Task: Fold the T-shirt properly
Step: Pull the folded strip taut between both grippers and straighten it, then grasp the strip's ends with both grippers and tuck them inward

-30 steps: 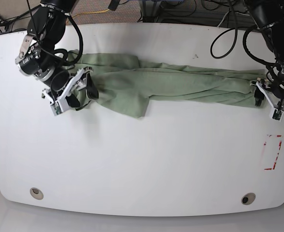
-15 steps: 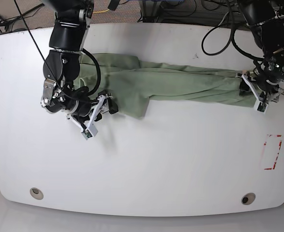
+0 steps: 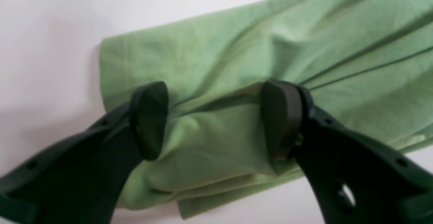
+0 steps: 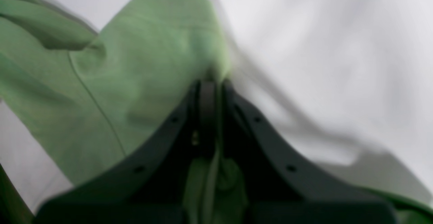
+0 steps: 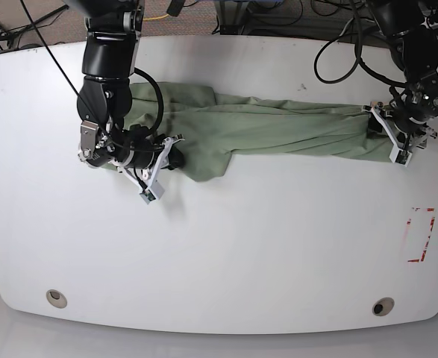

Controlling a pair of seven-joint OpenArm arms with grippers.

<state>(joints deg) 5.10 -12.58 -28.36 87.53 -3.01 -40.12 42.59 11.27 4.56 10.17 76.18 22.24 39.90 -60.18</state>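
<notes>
- The T-shirt [image 5: 278, 130] lies bunched in a long band across the far part of the white surface [image 5: 241, 253], long axis left to right.
- Right claw [image 5: 168, 155] is pinched shut on its left end.
- Left claw [image 5: 392, 134] straddles its right end, jaws wide, gripping nothing.

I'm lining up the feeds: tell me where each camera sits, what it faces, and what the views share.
Base: overhead, looking down on the table; both arms show, with the shirt stretched between them.
Left wrist: on the left arm, facing the shirt's end; open left pincer straddles it.
Right wrist: on the right arm, blurred; right pincer shut on the shirt.
Shared: all three show the shirt and table.
</notes>
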